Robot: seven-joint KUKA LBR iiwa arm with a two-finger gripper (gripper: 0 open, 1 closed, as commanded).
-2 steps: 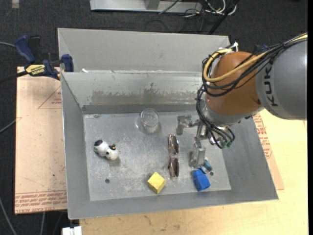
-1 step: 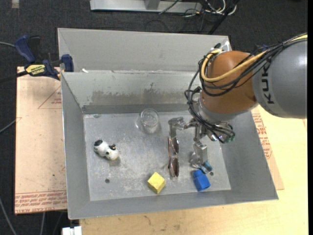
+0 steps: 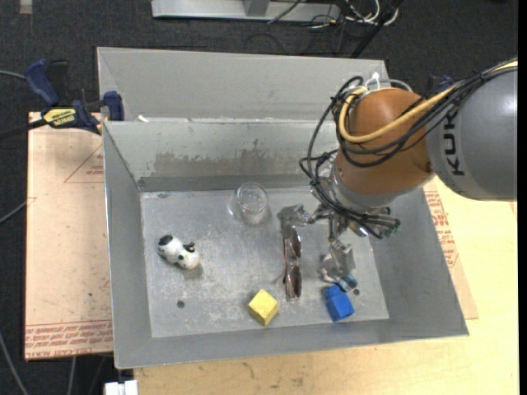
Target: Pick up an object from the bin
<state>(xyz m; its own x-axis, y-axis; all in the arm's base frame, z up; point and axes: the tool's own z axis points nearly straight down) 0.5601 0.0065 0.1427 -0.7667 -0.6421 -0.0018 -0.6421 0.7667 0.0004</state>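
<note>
**Open gripper low between glasses and blue block**

By the front wall of the bin (image 3: 288,346) lie a yellow cube (image 3: 263,307) and, to its right, a blue block (image 3: 338,304). Just behind the block the gripper (image 3: 317,239) hangs low, its fingers spread with nothing between them. One sits close above the block, the other beside the far end of a pair of dark glasses (image 3: 291,263). Closing here could catch neither, or knock the glasses aside. Farther off are a toy cow (image 3: 179,253) and a clear tumbler (image 3: 250,203).

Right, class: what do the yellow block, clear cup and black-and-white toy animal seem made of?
Yellow block: matte, no shine, perhaps foam or painted wood. Clear cup: see-through glass or plastic; the bin floor shows through. Toy animal: smooth rounded shape, perhaps plastic or rubber.
</note>
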